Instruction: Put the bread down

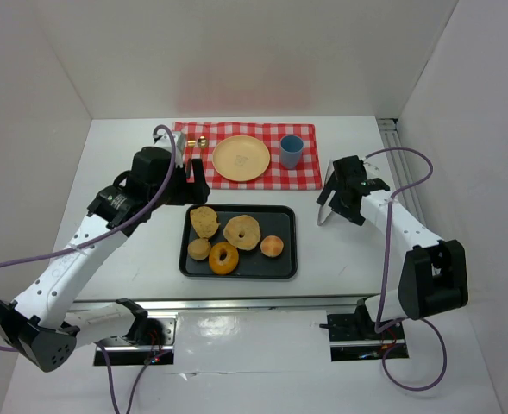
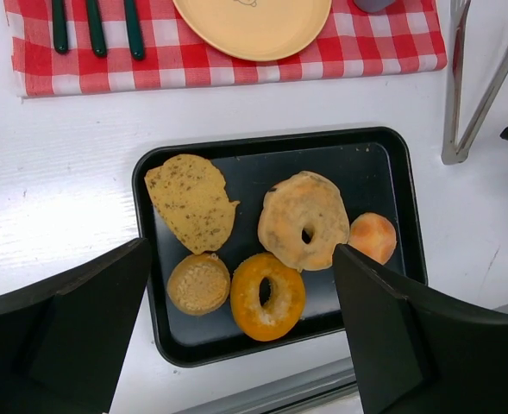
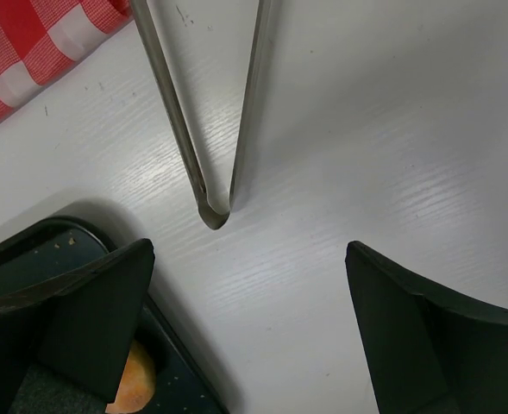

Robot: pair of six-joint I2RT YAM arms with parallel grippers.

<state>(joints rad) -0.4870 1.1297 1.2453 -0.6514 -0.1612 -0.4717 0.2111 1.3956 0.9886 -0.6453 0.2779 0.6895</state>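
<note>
A black tray [image 1: 277, 219] holds several breads: a flat seeded slice [image 1: 204, 221], a pale bagel [image 1: 242, 232], a round bun [image 1: 272, 247], an orange doughnut [image 1: 223, 258] and a small brown muffin [image 1: 199, 249]. A yellow plate [image 1: 241, 159] lies empty on the red checked cloth [image 1: 310, 172] behind the tray. My left gripper [image 1: 193, 185] is open and empty above the tray's far left edge; in the left wrist view [image 2: 241, 250] its jaws frame the breads from above. My right gripper [image 1: 336, 203] is open and empty over bare table right of the tray [image 3: 250, 246].
Metal tongs [image 1: 325, 209] lie right of the tray, just ahead of my right gripper [image 3: 169, 103]. A blue cup [image 1: 291, 151] stands on the cloth right of the plate. Green-handled cutlery [image 2: 94, 26] lies on the cloth's left end. White walls enclose the table.
</note>
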